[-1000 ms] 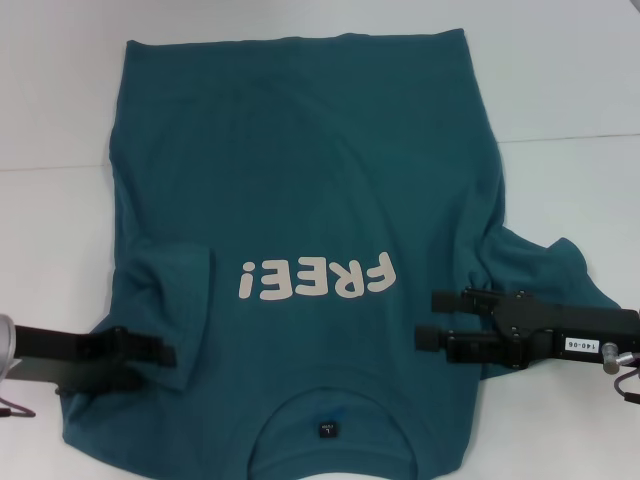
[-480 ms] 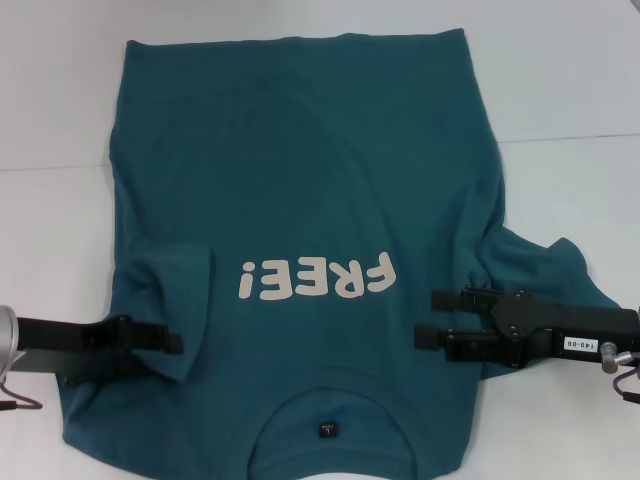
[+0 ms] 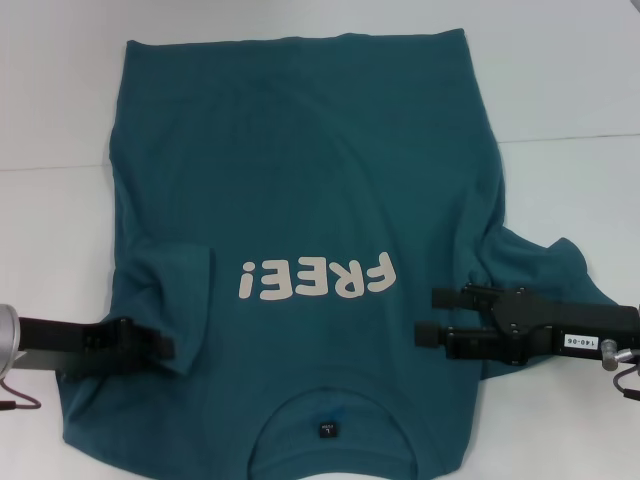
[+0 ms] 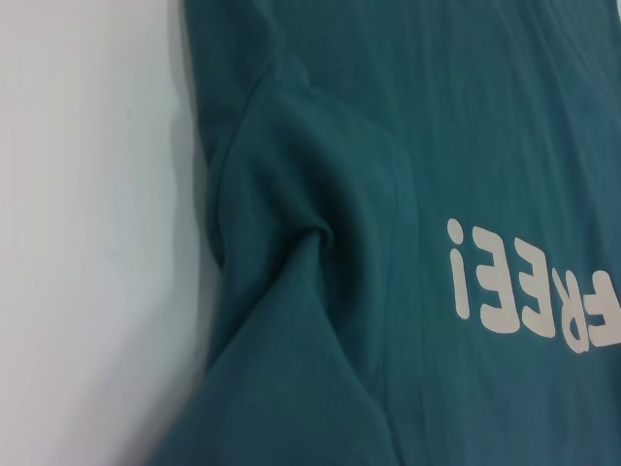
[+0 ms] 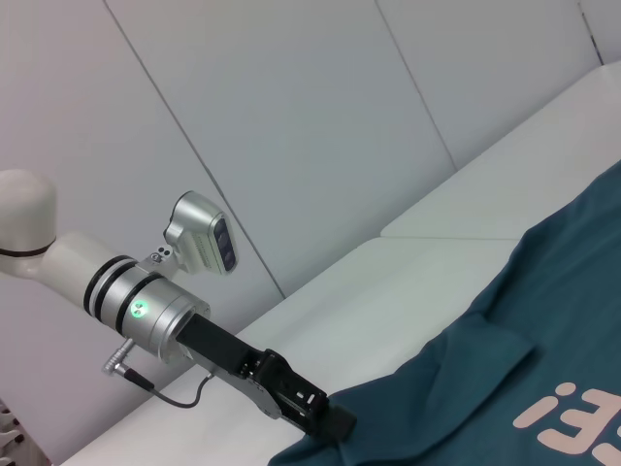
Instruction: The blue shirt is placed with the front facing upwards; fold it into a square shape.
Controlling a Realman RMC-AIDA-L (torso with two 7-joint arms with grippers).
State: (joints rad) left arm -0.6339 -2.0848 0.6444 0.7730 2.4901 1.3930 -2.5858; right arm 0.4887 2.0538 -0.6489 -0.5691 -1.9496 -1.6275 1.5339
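Note:
The blue shirt (image 3: 300, 150) lies spread face up on the white table (image 3: 60, 90), its off-white "FREE!" print (image 3: 317, 278) upside down to me and the collar tag (image 3: 326, 430) at the near edge. Its left sleeve (image 3: 170, 285) is folded in over the body and shows as a puckered fold (image 4: 320, 233) in the left wrist view. My left gripper (image 3: 170, 347) sits at that sleeve's near corner, fingers partly open on the fabric; the right wrist view shows the left gripper (image 5: 335, 419) at the shirt's edge. My right gripper (image 3: 425, 316) hovers open over the shirt's right side, beside the spread right sleeve (image 3: 545, 265).
The table has a seam line (image 3: 570, 138) running out from the shirt on the right. Bare white tabletop lies left, right and beyond the shirt. Grey wall panels (image 5: 291, 116) stand behind the table in the right wrist view.
The left gripper's jaws have closed a little at the folded sleeve's near corner, and that corner has drawn up slightly. The right arm has not moved.

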